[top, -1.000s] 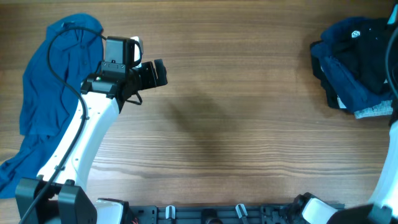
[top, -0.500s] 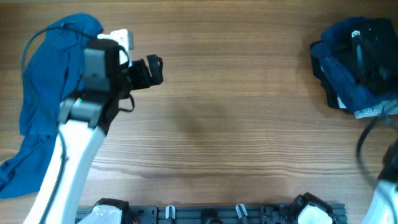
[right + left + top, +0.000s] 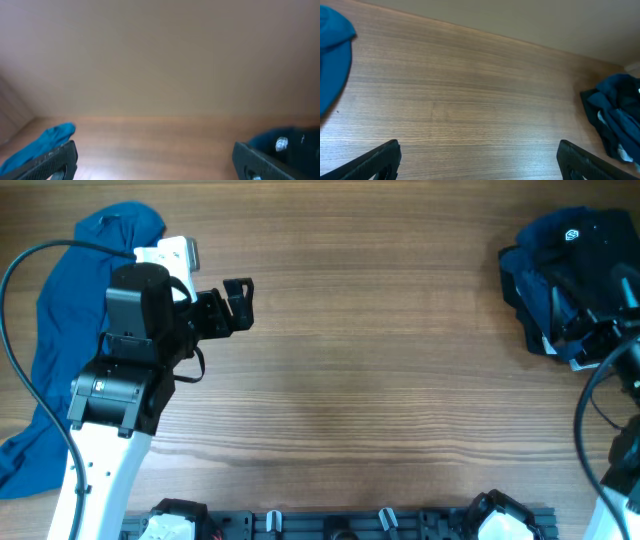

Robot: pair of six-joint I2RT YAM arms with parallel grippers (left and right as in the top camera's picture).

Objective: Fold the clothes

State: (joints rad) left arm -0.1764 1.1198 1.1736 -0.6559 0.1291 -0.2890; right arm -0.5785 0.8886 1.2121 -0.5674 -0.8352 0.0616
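The blue shirt [image 3: 60, 330] lies crumpled along the left side of the table [image 3: 380, 380], running from the far left corner toward the near edge, and the left arm crosses over its inner edge. A dark pile [image 3: 570, 270] of navy and black cloth sits at the far right corner, well apart from the shirt, with a small white logo mark [image 3: 572, 235] on top.

The left gripper [image 3: 238, 302] hangs over bare wood just beside the shirt and points toward the middle of the table. In the left wrist view its fingers [image 3: 380, 160] stand wide apart with only tabletop between them, holding and touching nothing.

The right gripper [image 3: 154, 150] is spread wide too. Its fingers [image 3: 265, 162] frame the wall and the far table edge, and nothing sits between them. From overhead it is over the dark pile; whether it touches the cloth cannot be told.
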